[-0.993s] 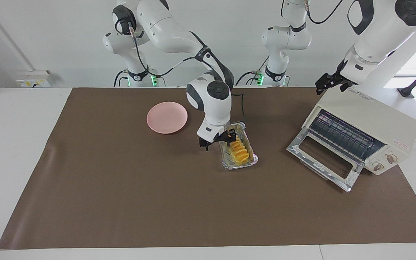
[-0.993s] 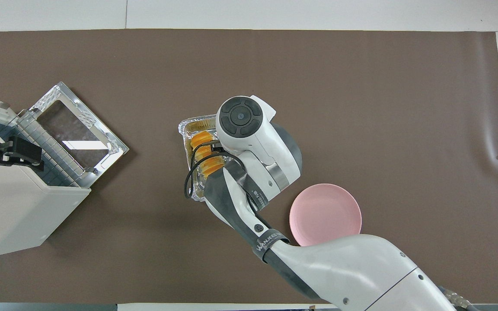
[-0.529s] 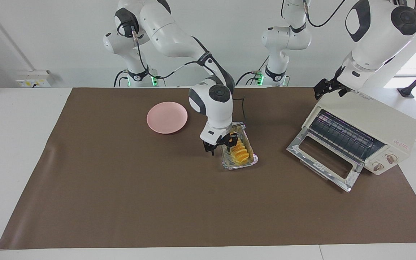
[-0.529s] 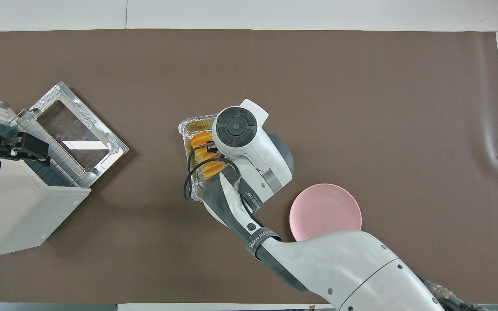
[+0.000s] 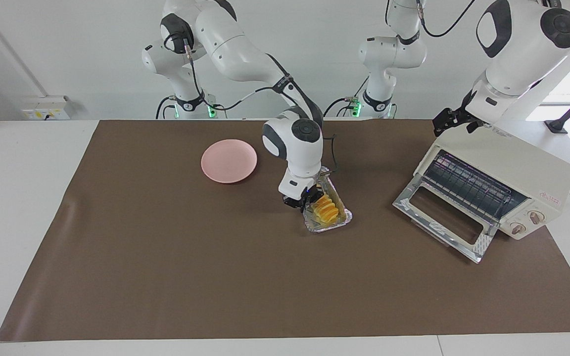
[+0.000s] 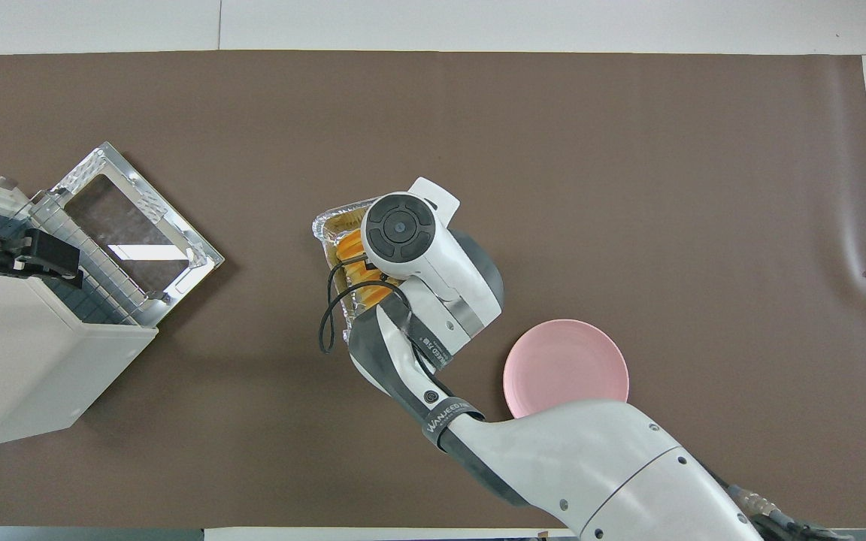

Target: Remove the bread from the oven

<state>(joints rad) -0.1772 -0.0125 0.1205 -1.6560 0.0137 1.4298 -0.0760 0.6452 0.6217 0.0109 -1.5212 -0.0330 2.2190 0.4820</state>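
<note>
- Two arms are at work; the right gripper (image 5: 309,201) is down in the foil tray (image 5: 340,223), fingers pressed together, apparently pinching the tray's rim, though its wrist hides the contact.
- The bread lies in this tray, on the brown mat (image 5: 215,272) between the pink plate (image 5: 229,160) and the oven (image 5: 500,180).
- The oven's door (image 5: 443,222) is dropped open.
- The left gripper (image 5: 451,118) waits over the oven's top, fingers spread.
</note>
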